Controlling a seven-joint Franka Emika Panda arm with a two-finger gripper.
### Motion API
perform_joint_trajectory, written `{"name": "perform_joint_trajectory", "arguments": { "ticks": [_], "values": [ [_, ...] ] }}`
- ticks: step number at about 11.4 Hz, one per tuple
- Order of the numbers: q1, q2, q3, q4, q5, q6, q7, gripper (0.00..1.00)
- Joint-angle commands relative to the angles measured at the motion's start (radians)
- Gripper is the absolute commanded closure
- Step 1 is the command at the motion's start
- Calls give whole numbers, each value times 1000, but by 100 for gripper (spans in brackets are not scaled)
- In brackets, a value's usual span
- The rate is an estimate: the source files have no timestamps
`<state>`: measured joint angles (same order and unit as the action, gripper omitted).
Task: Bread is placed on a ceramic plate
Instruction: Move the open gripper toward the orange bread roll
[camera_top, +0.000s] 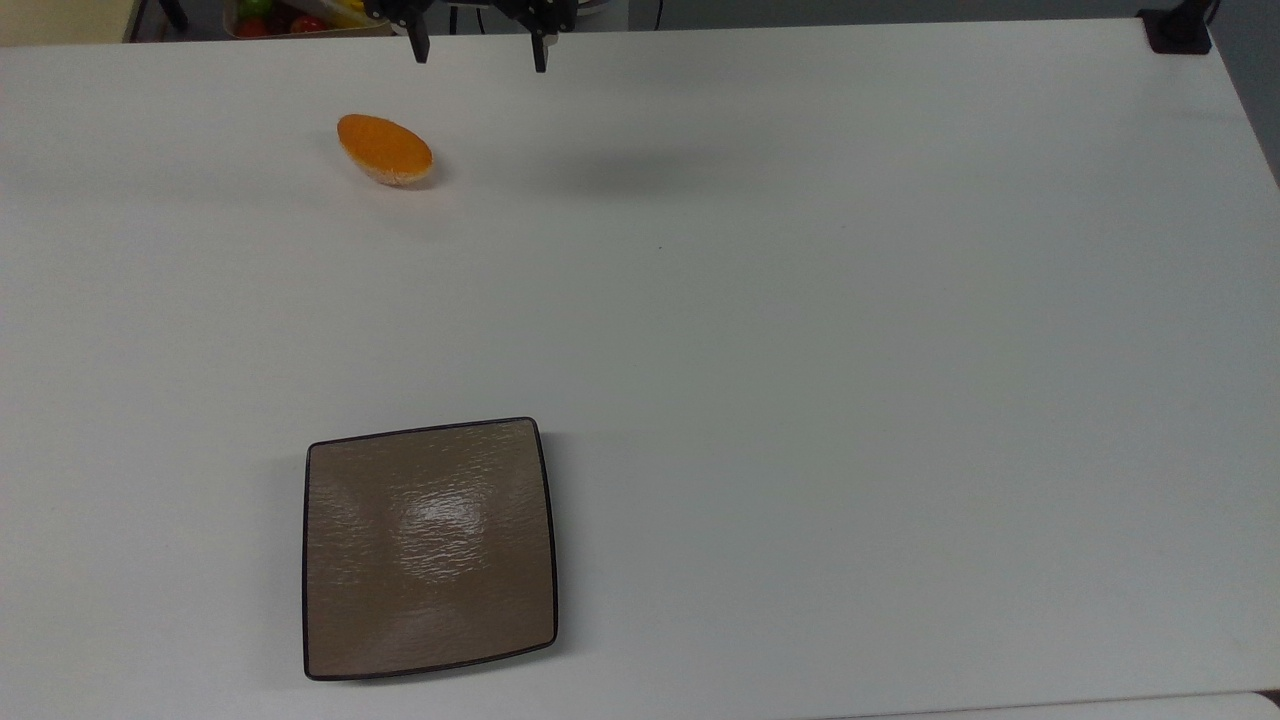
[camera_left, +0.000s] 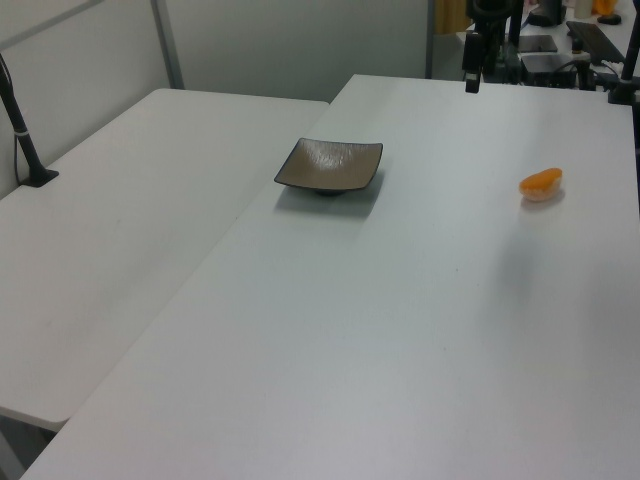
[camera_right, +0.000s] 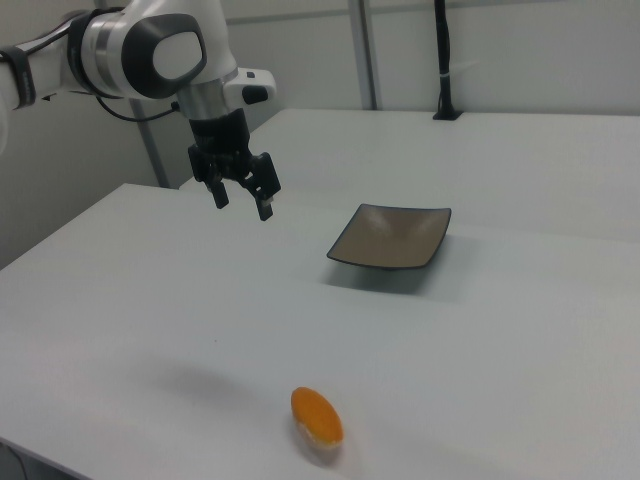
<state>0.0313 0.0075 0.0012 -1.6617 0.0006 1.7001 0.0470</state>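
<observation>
One arm, one claw: Franka gripper (camera_right: 241, 199) hangs high over the white table (camera_top: 800, 300), fingers spread wide, nothing between them.

Nearest to the claw: the bread (camera_right: 317, 420). Sits on the tabletop below and off to one side, clear air between, no contact. Top view: lies toward the top view's left of the fingertips, a bit nearer the camera. Right view: down and toward the right view's right, close to the front edge. Long axis runs diagonal in the top view, upper left to lower right; glossy orange side up, pale crumb side down toward the table. Judging from that, wrist likely needs a turn so fingers close across the short width, not along the length. Reach step not begun, by the look of it; task at its start.

Farther from the claw: the ceramic plate (camera_top: 430, 550), square, brown-taupe, rippled glaze w/ dark rim, bare. Well apart from both bread and claw; across the table in the top view, roughly in line w/ the bread along the top view's vertical.

Surface: plain matte white, a faint shadow patch under the claw. Second white table (camera_left: 110, 220) butts up beside it in the left view.

Room, beyond: black post (camera_right: 443, 60) clamped at the far table, grey partition walls, a bin of coloured toy food (camera_top: 290, 15) behind the arm.
</observation>
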Motion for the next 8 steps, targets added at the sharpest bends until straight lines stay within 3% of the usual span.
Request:
{"name": "perform_joint_trajectory", "arguments": {
  "ticks": [1, 6, 8],
  "values": [
    [19, 6, -3, 14, -17, 4, 27, 0],
    [19, -4, -3, 7, -24, 7, 10, 0],
    [9, -33, -3, -29, -30, 9, -95, 0]
  ]
}}
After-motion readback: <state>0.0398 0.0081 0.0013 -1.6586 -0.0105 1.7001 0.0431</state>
